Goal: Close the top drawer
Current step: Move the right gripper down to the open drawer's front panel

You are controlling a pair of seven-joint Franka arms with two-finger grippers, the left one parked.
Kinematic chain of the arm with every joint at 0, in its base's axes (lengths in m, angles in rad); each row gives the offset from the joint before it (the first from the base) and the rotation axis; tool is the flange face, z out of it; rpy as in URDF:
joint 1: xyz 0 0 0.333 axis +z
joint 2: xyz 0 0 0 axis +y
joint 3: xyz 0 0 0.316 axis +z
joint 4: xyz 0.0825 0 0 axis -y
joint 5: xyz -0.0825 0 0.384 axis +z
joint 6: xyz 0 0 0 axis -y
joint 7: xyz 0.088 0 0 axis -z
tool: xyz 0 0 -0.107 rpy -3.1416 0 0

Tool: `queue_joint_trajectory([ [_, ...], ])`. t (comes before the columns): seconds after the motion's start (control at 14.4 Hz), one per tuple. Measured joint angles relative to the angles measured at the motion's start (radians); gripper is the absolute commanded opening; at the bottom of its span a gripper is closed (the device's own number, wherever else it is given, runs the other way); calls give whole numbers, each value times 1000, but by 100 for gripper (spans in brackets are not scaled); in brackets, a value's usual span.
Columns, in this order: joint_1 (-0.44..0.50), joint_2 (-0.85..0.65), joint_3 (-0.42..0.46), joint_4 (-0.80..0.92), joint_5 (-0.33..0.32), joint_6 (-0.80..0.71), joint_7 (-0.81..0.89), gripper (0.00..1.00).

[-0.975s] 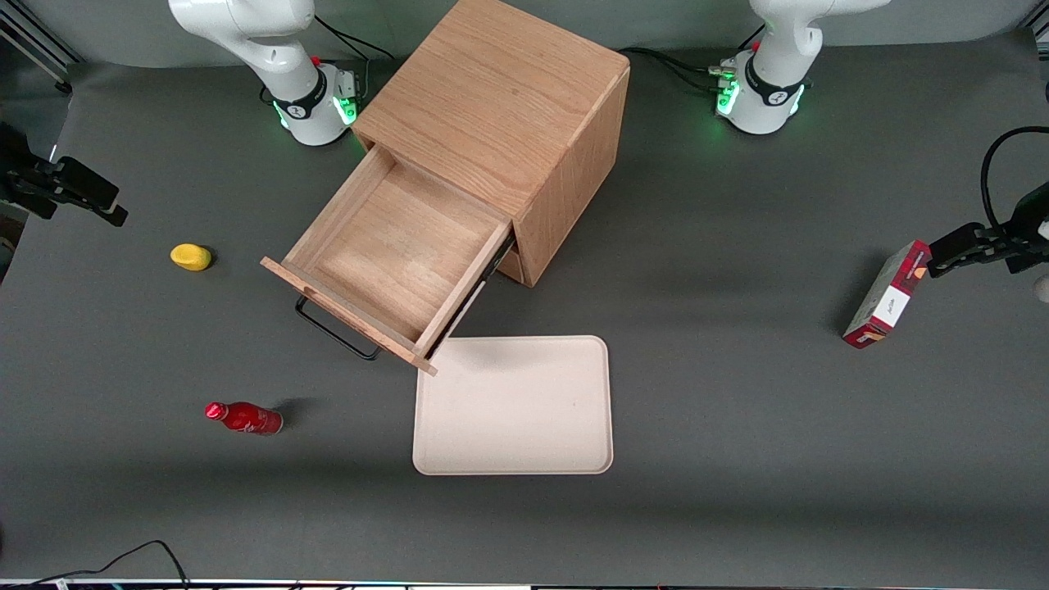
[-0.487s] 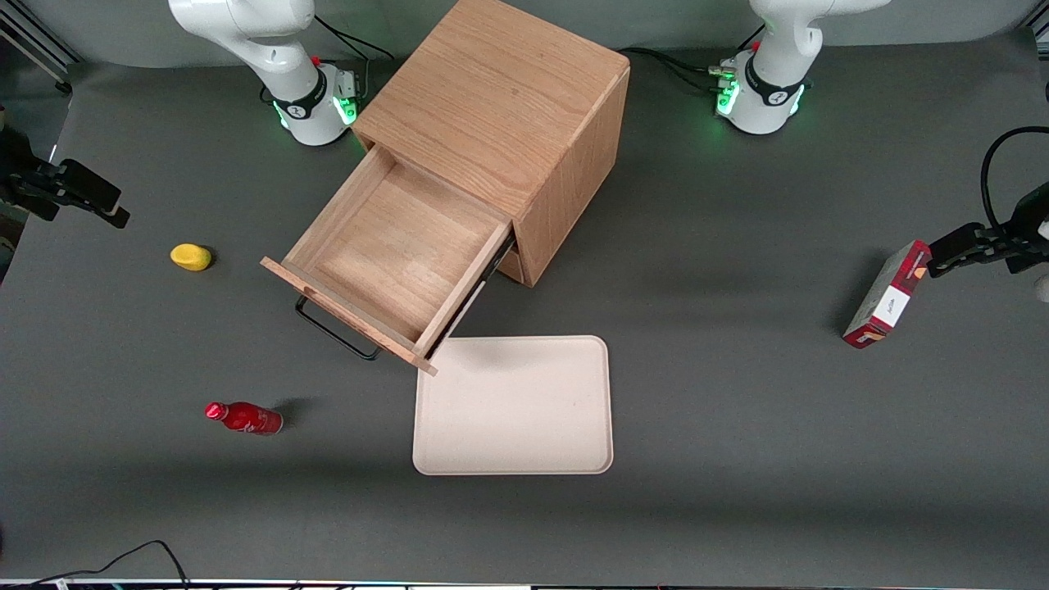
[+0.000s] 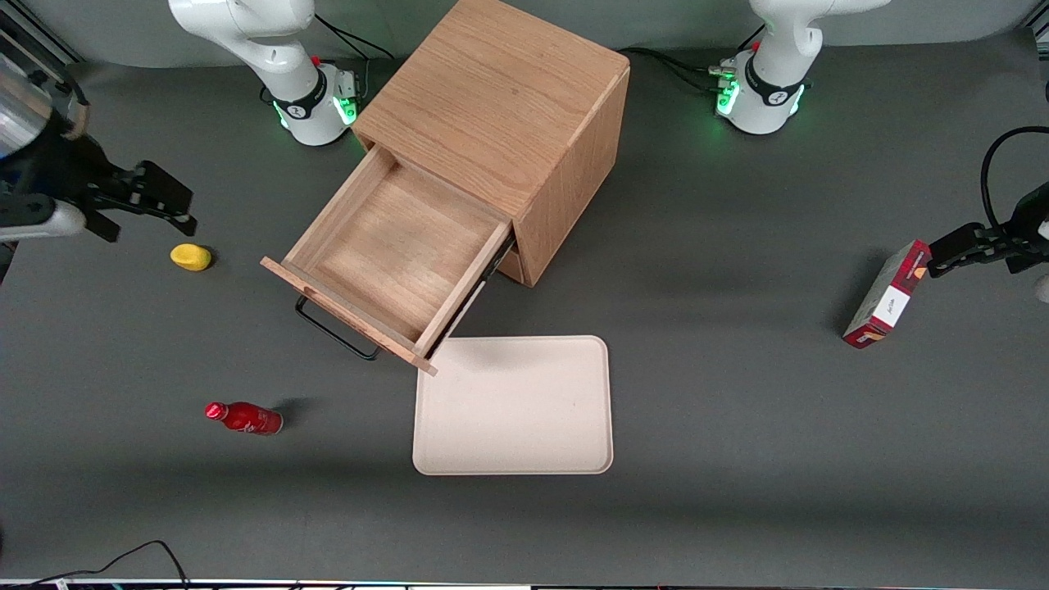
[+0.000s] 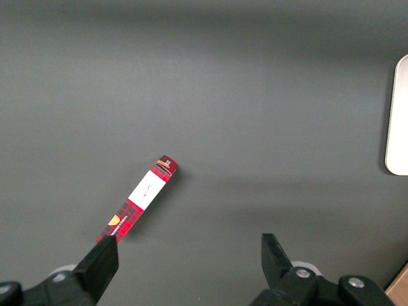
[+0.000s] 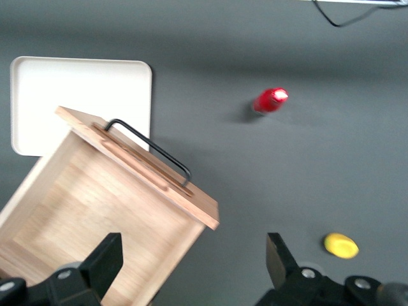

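The top drawer (image 3: 395,256) of the light oak cabinet (image 3: 496,106) stands pulled out, its shallow tray bare. Its thin black wire handle (image 3: 332,332) hangs on the front panel, facing the front camera. The drawer (image 5: 108,217) and its handle (image 5: 153,152) also show in the right wrist view. My gripper (image 3: 152,205) hovers high above the table toward the working arm's end, beside the drawer and far higher than the yellow object (image 3: 191,256). In the right wrist view my gripper (image 5: 191,264) is open and empty, its fingers spanning the drawer's corner.
A cream tray (image 3: 514,405) lies on the grey table, nearer the front camera than the drawer. A red bottle (image 3: 244,417) lies toward the working arm's end. A red carton (image 3: 887,293) stands toward the parked arm's end.
My gripper has moved in from the table's edge toward the cabinet, still high up and to one side of the yellow object. The drawer has not moved.
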Motion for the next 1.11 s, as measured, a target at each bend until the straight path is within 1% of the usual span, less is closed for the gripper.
queue_joint_trajectory([
  [0.21,0,64,32,53,0,-5,0,100],
  [0.42,0,69,44,67,0,-21,-2,100],
  [0.56,0,70,54,67,0,-30,-52,100],
  [0.63,0,70,57,67,0,-34,-121,100],
  [0.97,-6,100,56,67,0,-43,-592,100],
  [1.11,-7,122,55,69,0,-43,-735,100],
])
